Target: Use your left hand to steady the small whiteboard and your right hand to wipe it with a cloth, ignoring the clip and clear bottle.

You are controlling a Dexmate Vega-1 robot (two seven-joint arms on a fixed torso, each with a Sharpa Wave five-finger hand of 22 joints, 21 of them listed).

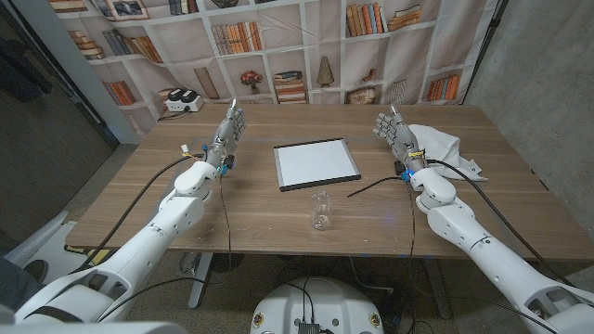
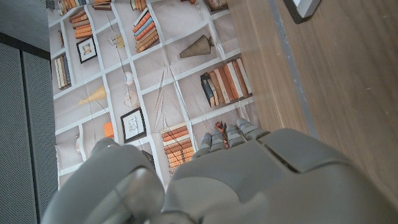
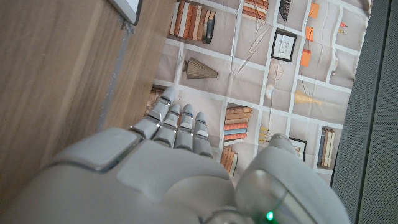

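Note:
The small whiteboard (image 1: 316, 163), white with a dark frame, lies in the middle of the wooden table (image 1: 278, 209). One of its corners shows in the left wrist view (image 2: 305, 7) and in the right wrist view (image 3: 127, 7). My left hand (image 1: 229, 130) (image 2: 249, 180) is held up left of the board, fingers straight and apart, holding nothing. My right hand (image 1: 394, 133) (image 3: 168, 165) is raised the same way right of the board, apart from it. A crumpled white cloth (image 1: 438, 145) lies on the table just right of my right hand, untouched.
A clear bottle (image 1: 320, 210) stands upright just in front of the board. A small cable plug sits at my left wrist. A white box (image 1: 183, 100) stands at the table's far left corner. A bookshelf-print backdrop (image 1: 306, 46) hangs behind.

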